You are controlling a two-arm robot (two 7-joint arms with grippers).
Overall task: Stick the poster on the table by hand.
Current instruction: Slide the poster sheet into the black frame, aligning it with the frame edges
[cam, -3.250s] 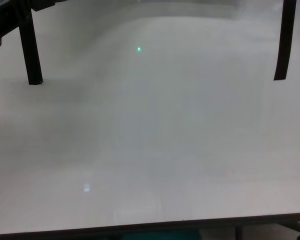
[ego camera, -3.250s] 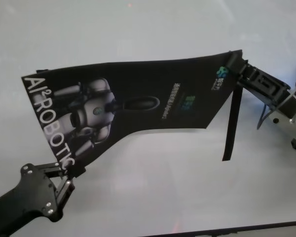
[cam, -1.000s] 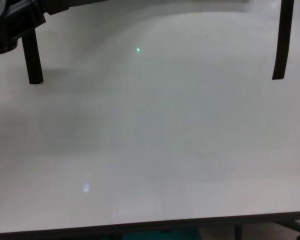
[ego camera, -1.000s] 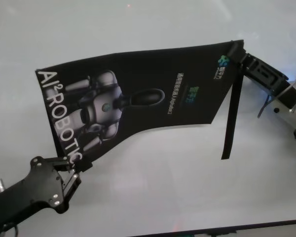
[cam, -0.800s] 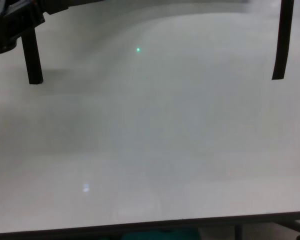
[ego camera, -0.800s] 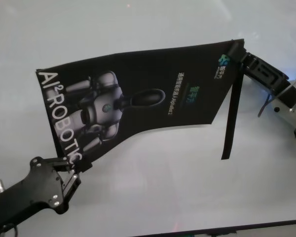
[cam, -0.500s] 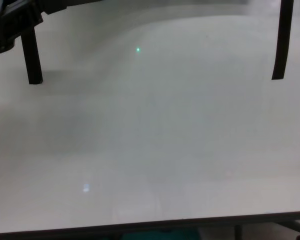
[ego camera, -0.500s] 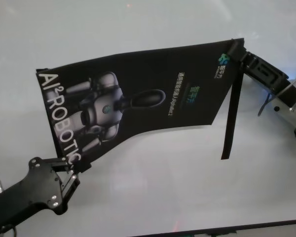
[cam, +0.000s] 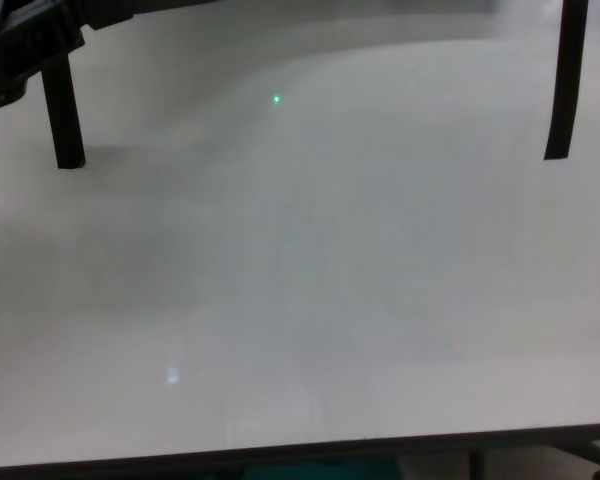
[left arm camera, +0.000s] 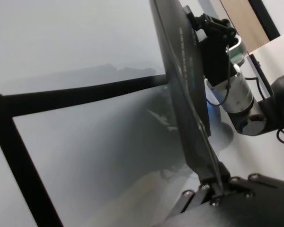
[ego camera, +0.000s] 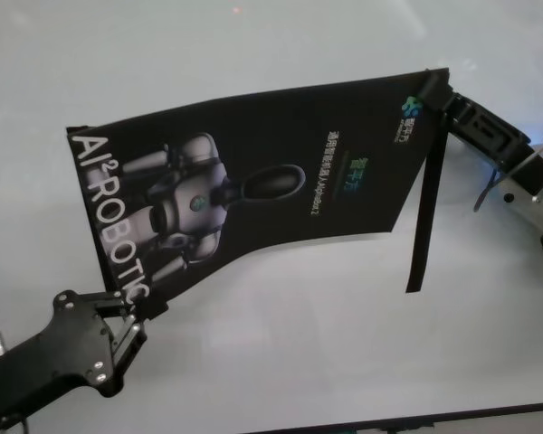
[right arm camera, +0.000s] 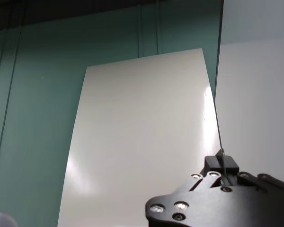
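Observation:
The poster is a black glossy sheet with a grey robot picture and white letters. It hangs stretched above the white table. My left gripper is shut on its near left corner, below the letters. My right gripper is shut on its far right corner. The left wrist view shows the poster edge-on, pinched in my left gripper. The right wrist view shows it as a thin edge rising from my right gripper.
A black tape strip lies on the table, running out from under the poster's right end. The chest view shows it and a second strip at the left, both lying flat on the table. The table's dark near edge runs below. Teal floor lies beyond.
Since the earliest frames the left gripper and the poster's left end have shifted right. Over the last second almost nothing has moved. Both grippers keep their hold.

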